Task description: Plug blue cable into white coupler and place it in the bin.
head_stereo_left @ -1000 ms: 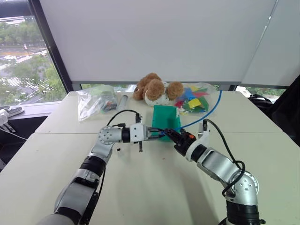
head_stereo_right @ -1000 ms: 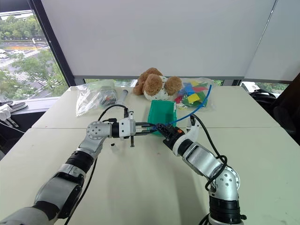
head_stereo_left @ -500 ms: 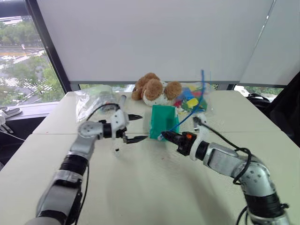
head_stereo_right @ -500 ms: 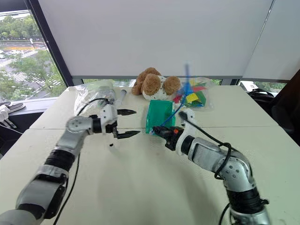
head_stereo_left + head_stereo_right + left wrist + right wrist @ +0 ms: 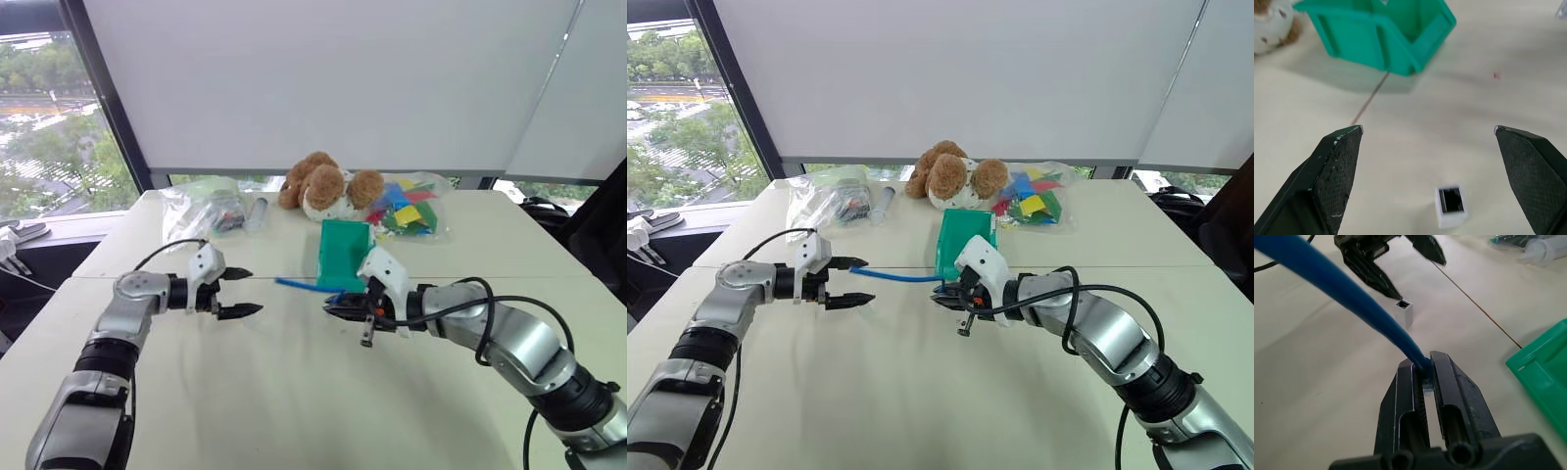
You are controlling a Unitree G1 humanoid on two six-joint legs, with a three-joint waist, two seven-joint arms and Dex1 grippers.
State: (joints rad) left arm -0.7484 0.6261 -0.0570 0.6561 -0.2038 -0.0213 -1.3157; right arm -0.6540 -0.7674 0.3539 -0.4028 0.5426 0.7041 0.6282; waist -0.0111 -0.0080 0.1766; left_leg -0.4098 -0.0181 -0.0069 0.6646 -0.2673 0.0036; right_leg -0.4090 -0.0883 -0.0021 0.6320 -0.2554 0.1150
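My right gripper [image 5: 333, 306] is shut on the blue cable [image 5: 896, 277] close to one end, in front of the teal-green bin [image 5: 343, 253]. The rest of the cable sticks out level toward my left gripper [image 5: 253, 293]. That gripper hangs open over the table's left part, with nothing between its fingers. The white coupler [image 5: 1450, 207] is a small block with a dark socket. It stands on the table under the left gripper, apart from the cable, and the coupler [image 5: 1404, 313] also appears in the right wrist view. The bin [image 5: 1381, 29] is open-topped.
Behind the bin lie a brown teddy bear [image 5: 323, 186], a clear bag of coloured pieces [image 5: 407, 208], another clear bag [image 5: 201, 211] and a grey tube [image 5: 257, 211]. A seam [image 5: 1474, 308] crosses the table between the grippers.
My left gripper opened and drew away to the left from the right gripper. The right wrist rolled, swinging the cable from back-right, through upright, to pointing left.
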